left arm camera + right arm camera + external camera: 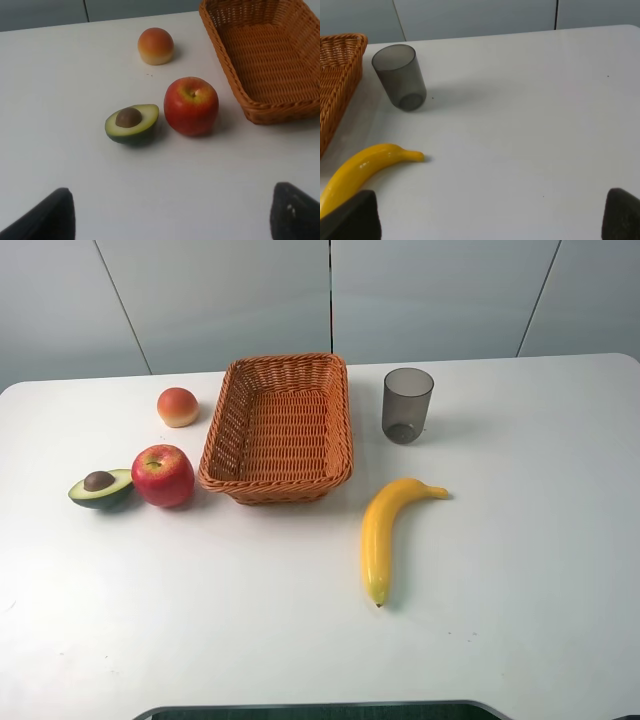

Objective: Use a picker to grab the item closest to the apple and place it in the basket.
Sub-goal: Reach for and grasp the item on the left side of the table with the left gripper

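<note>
A red apple [163, 475] [191, 105] rests on the white table just left of the orange wicker basket [279, 426] [260, 50]. A halved avocado [101, 487] [132, 123] with its brown pit up lies right beside the apple, on the side away from the basket. My left gripper [172, 220] is open, its dark fingertips [50, 217] spread wide and well short of the avocado and apple. The right gripper [485, 217] is open too, with nothing between its fingers. Neither arm shows in the exterior high view.
A small round bun [177, 406] [156, 45] sits behind the apple. A grey translucent cup [407, 404] [400, 76] stands right of the basket. In front of the cup lies a yellow banana [385, 530] [362, 167].
</note>
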Action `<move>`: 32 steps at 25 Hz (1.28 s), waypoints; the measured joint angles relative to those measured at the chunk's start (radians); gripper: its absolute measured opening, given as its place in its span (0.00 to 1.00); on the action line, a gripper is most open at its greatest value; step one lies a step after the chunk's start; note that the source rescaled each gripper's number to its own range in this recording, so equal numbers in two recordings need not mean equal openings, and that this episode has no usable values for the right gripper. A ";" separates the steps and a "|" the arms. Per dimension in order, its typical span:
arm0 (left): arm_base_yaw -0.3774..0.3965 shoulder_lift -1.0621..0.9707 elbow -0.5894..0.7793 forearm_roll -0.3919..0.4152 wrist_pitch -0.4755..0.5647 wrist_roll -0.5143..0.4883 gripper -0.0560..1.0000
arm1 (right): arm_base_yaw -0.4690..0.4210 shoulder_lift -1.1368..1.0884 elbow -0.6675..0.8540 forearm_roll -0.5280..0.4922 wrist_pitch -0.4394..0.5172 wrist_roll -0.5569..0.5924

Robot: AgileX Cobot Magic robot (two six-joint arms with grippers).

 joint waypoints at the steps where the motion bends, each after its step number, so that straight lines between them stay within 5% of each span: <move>1: 0.000 0.000 0.000 0.000 0.000 0.000 1.00 | 0.000 0.000 0.000 0.000 0.000 0.000; 32: 0.000 0.000 0.000 0.000 0.000 0.000 1.00 | 0.000 0.000 0.000 0.000 0.000 0.000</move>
